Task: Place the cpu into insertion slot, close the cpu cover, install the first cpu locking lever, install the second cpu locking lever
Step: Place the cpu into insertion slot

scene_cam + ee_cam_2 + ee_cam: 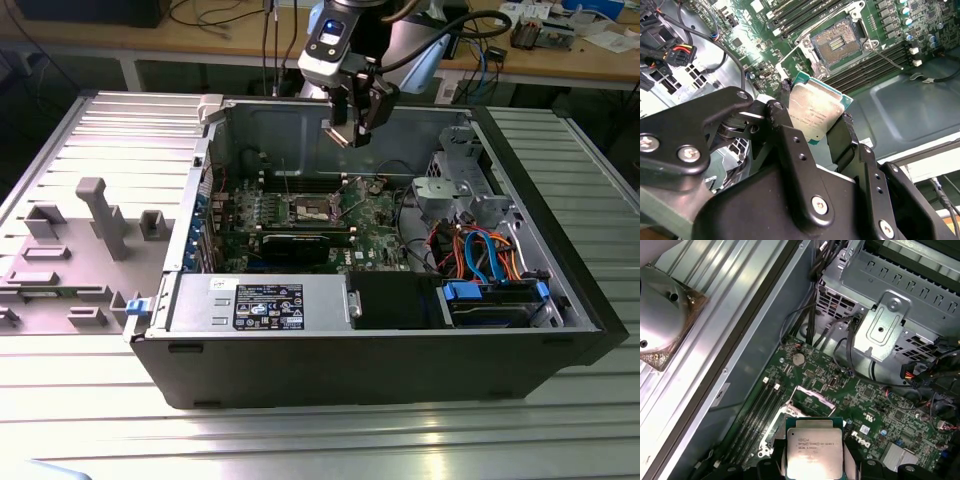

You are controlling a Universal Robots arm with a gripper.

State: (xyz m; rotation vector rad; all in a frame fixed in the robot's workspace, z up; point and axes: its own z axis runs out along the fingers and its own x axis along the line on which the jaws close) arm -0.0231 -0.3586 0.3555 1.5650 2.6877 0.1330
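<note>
My gripper (352, 135) hangs over the open computer case, shut on the cpu (817, 111), a flat square chip with a silvery top and green edge. In both wrist views the black fingers (781, 120) clamp two opposite sides of the chip (814, 447). The insertion slot (837, 44) lies uncovered on the green motherboard below, its dark pin grid showing inside a silver rim, and the chip is well above it. In the exterior view the insertion slot (315, 208) sits below and a little toward that view's left of the gripper. The cpu cover (812, 394) appears swung up beside the slot. A thin lever wire (886, 56) lies unlatched.
Black memory slots (872, 70) flank the socket. A long black graphics card (305, 244) lies in front of it. The power supply (268, 303) fills the near side, with a metal drive cage (455, 190) and coloured cables (480, 255) at the exterior view's right. A grey fixture (100, 215) stands outside the case.
</note>
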